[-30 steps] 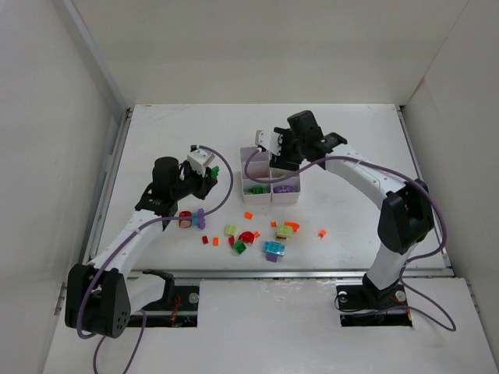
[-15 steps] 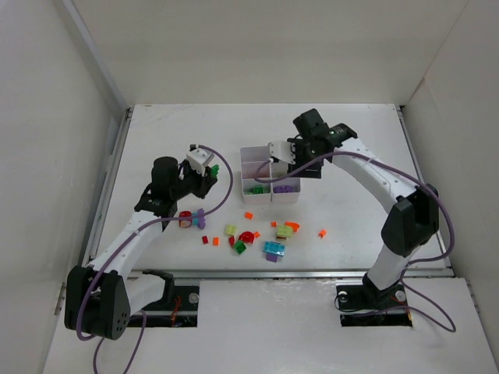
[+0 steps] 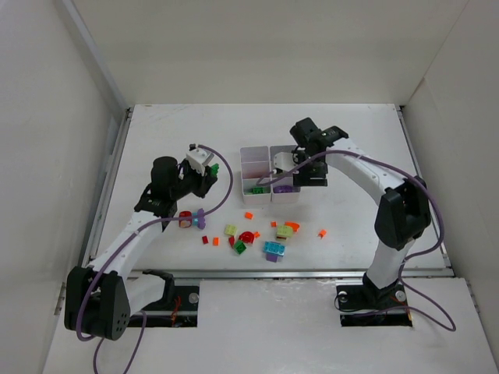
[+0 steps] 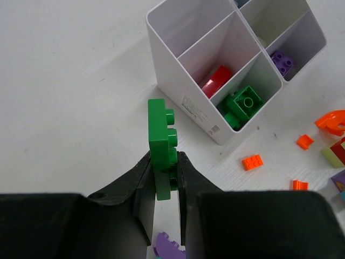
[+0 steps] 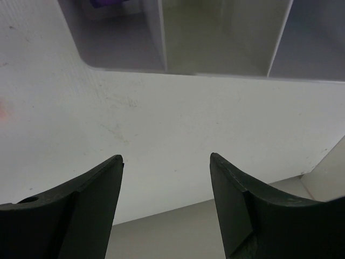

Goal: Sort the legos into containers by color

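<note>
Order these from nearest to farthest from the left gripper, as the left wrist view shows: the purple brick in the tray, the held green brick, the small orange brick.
1. green brick: clamped in the left gripper.
2. orange brick: on the table, to the right.
3. purple brick: in the tray, upper right.

green brick (image 4: 161,141) bottom buried between fingers (image 4: 139,194) | purple piece (image 4: 168,247) half hidden | tray (image 5: 156,38) cut off up top, blurry

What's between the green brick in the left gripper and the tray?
Just bare table between the green brick and the tray, as the left wrist view shows.
</note>
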You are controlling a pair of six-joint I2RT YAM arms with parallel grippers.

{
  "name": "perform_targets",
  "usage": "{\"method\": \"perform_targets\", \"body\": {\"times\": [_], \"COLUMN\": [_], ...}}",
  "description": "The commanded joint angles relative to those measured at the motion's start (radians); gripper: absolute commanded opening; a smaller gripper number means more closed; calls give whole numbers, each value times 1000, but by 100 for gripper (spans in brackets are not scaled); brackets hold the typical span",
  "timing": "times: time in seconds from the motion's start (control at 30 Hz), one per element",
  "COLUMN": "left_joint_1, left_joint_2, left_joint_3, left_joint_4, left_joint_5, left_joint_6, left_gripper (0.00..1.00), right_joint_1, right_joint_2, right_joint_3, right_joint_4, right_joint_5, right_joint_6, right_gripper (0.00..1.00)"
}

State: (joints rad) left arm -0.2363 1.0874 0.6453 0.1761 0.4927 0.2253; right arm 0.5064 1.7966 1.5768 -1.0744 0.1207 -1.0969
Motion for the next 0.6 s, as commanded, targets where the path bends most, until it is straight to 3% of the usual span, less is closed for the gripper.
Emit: {"method": "perform_targets", "body": {"times": [0.0,0.57], "left_joint_1": [-5,-5], "left_joint_2": [-35,-35], "left_joint_3": [-10,-19], "left_joint_4": [39,39], "left_joint_5": [12,12], "left_joint_6": [-14,-23], "left_gripper": [0,0], "right_joint_1": [17,17], "right_joint_2": [-2,-29], "right_joint_3": [11,11], "right_joint_4": [-5,25], "right_joint_5": [16,16], "right_joint_6": [-6,3], "right_gripper": [71,71]}}
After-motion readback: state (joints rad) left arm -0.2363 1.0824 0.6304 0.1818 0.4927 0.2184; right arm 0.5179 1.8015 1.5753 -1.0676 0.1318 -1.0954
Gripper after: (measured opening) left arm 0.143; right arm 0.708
